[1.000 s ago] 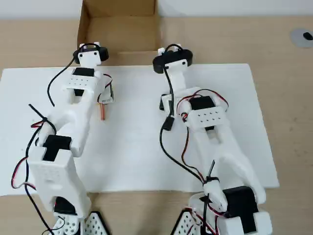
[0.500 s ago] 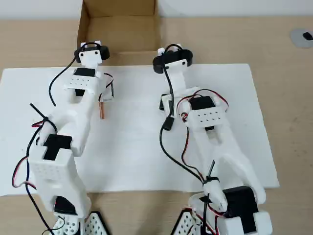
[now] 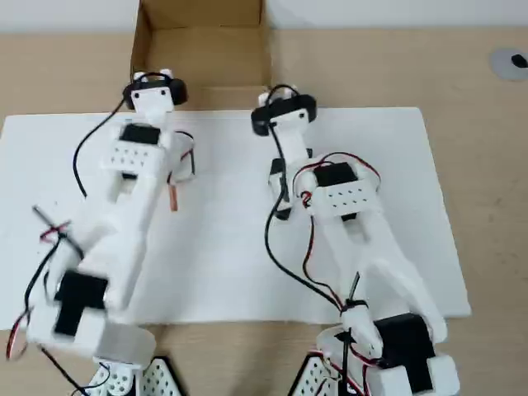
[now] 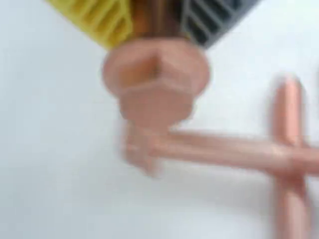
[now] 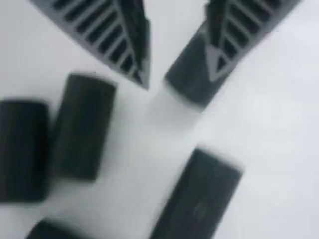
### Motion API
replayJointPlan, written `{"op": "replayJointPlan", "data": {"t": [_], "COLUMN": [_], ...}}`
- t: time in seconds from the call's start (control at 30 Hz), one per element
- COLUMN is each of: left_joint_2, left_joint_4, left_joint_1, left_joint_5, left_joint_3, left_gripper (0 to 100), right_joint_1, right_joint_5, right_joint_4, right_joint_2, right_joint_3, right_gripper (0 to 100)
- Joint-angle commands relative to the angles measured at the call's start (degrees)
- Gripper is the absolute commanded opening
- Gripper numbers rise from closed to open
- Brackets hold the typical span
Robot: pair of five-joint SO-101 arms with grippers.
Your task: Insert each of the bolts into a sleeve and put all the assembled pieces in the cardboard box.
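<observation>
In the left wrist view my left gripper (image 4: 154, 36) is shut on the shaft of a copper bolt (image 4: 155, 84), hex head pointing away from the fingers. Two more copper bolts (image 4: 234, 150) lie crossed on the white mat beyond it. In the high view that held bolt (image 3: 172, 196) hangs beside the left arm, over the mat. My right gripper (image 5: 177, 74) stands open just above several black sleeves; one sleeve (image 5: 192, 84) lies partly under a finger, others (image 5: 82, 127) (image 5: 199, 199) lie around it. The cardboard box (image 3: 206, 54) stands open at the back.
A white mat (image 3: 223, 256) covers most of the wooden table. The right arm (image 3: 346, 194) reaches over its middle, the left arm (image 3: 124, 190) over its left part. A grey disc (image 3: 509, 62) lies at the far right.
The left arm has swung, its lower links shifting left, and the held bolt sits slightly nearer the front. The right arm's wrist has drawn back and a little left.
</observation>
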Motion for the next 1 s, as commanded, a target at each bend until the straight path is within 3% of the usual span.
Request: {"op": "replayJointPlan", "data": {"t": [0.0, 0.1, 0.2, 0.37, 0.53, 0.97], "left_joint_2": [-14.9, -22.3, -26.6, -27.3, -27.4, -27.2], "left_joint_4": [-0.4, -0.4, -1.8, -6.2, -9.9, -15.6], "left_joint_1": [3.9, 5.2, 1.7, -6.7, -7.1, -7.1], "left_joint_5": [-1.4, -2.8, -4.2, -7.1, -6.8, -3.7], "left_joint_3": [7.6, 15.1, 21.8, 29.3, 30.7, 33.8], "left_gripper": [1, 1, 1, 1, 1, 1], "right_joint_1": [-1.9, -2.4, -2.4, -3.4, -6.3, -6.2], "right_joint_5": [-0.5, -0.6, -2.1, -18.8, -30.5, -34.1], "right_joint_4": [5.5, 10.0, 11.5, 11.3, 11.0, -6.2], "right_joint_2": [-2.9, -2.9, -2.9, -2.4, -2.3, -1.6], "right_joint_3": [-5.5, -8.2, -10.4, -13.1, -11.9, 4.1], "right_gripper": [11.6, 11.6, 11.6, 17.7, 28.7, 28.9]}}
